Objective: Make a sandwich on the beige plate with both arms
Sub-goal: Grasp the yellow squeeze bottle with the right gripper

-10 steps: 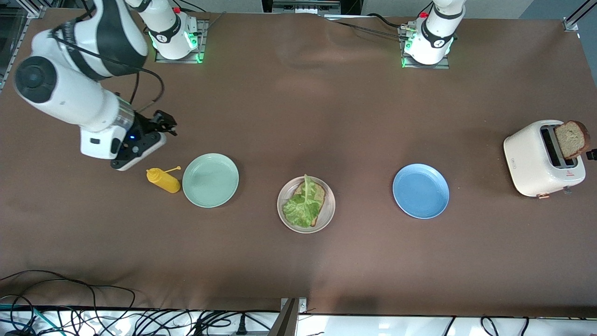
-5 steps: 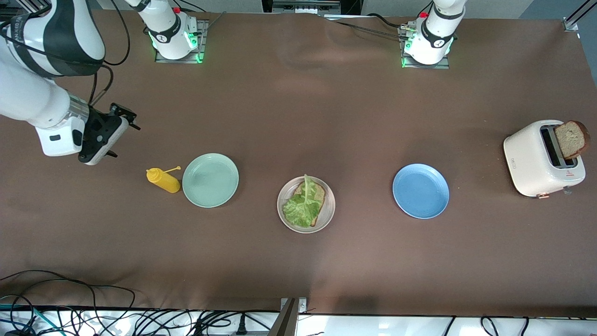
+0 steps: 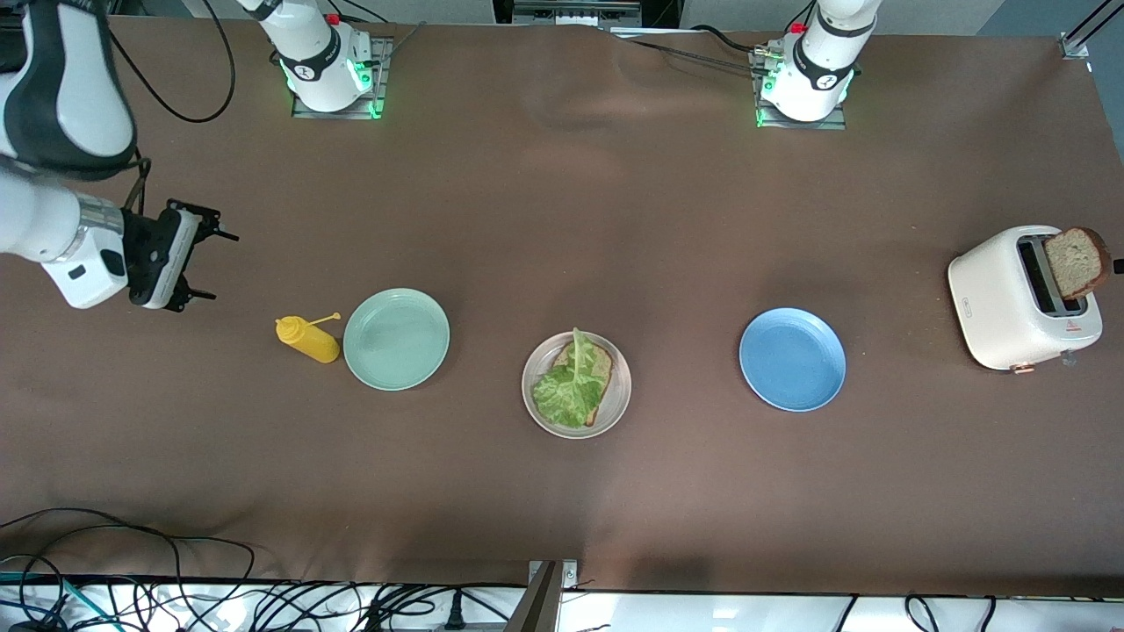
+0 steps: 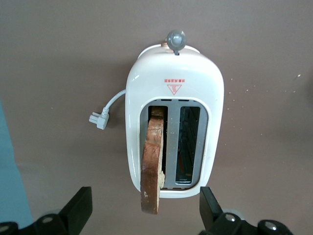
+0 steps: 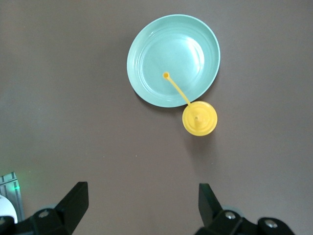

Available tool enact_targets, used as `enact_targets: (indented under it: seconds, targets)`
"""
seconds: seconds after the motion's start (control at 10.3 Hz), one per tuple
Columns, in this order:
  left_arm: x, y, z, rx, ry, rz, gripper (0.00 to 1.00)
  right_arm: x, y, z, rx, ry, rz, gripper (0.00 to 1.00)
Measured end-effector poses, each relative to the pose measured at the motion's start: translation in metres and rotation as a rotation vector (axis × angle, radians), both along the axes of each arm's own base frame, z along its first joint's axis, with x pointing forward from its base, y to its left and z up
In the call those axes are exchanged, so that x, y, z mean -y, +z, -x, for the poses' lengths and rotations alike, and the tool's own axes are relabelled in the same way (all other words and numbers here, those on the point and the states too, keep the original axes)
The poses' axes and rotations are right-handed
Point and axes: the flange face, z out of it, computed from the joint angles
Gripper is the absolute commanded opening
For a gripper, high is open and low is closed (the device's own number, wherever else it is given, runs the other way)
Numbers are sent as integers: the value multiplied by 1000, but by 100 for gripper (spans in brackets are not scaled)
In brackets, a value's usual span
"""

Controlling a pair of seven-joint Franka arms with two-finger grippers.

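Hanging over bare brown table (image 3: 562,219) at the right arm's end, the right gripper (image 3: 204,263) has its fingers spread wide and holds nothing. Next along the row stands a yellow squeeze bottle (image 3: 309,340), just beside a mint-green plate (image 3: 396,339). Mid-table sits the beige plate (image 3: 620,395), carrying one bread slice (image 3: 602,369) with a lettuce leaf (image 3: 566,391) on top; the leaf's long axis runs nearly straight toward the robots' bases, stem tip reaching the plate's rim. Wide open cloth surrounds it on every side. A blue plate (image 3: 792,359) follows, well apart. At the left arm's end, near the table edge, a white toaster (image 3: 1001,307) holds a second slice (image 4: 151,164) upright and tilted in one slot. The left gripper (image 4: 145,213) hovers over it, fingers spread either side of the toaster, not touching.
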Motion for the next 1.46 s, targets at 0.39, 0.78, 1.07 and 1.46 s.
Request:
enact_targets:
  seconds: [0.39,0.78,1.07,1.46]
  targets:
    - [-2,-32,5,-48,3,34,96,41,-73,-9,29,112,-227,100]
    - [1,-54,11,-88,0,59,87,68,-144,-16,66,110,-395,100]
    - [-3,-55,13,-89,6,61,72,70,-202,-30,119,157,-518,100]
    - [-3,-60,13,-95,6,66,27,69,-259,-34,170,169,-659,100]
